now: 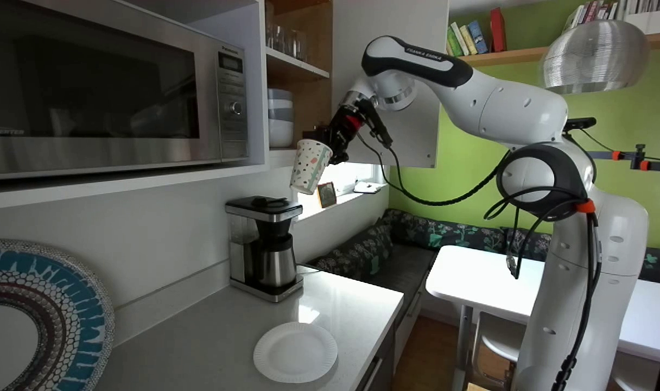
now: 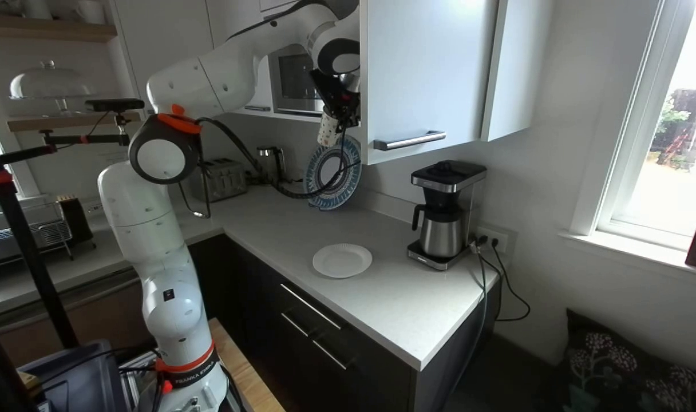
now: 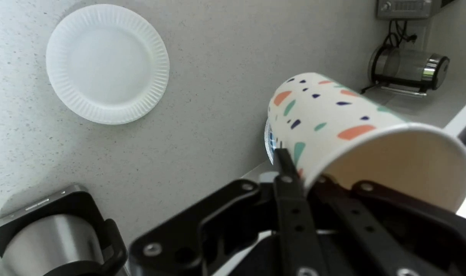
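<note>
A white paper cup [image 1: 311,168] with orange, green and dark blue specks hangs tilted in my gripper [image 1: 334,145], high above the counter. The cup [image 2: 327,131] and gripper [image 2: 341,109] also show in an exterior view. In the wrist view, one finger of my gripper [image 3: 302,165] lies along the outside of the cup [image 3: 325,107] near its rim. The other finger goes in at the open mouth, its tip hidden. The jaws are shut on the cup's wall. A white paper plate [image 3: 108,65] lies on the counter below, also in both exterior views [image 1: 296,352] [image 2: 342,260].
A coffee maker [image 1: 265,247] stands on the counter [image 2: 382,303] by the wall. An open cupboard door [image 2: 434,74] is beside the gripper. Cupboard shelves hold glasses and stacked bowls [image 1: 280,119]. A microwave [image 1: 113,92] and a patterned blue platter [image 1: 83,304] are nearby.
</note>
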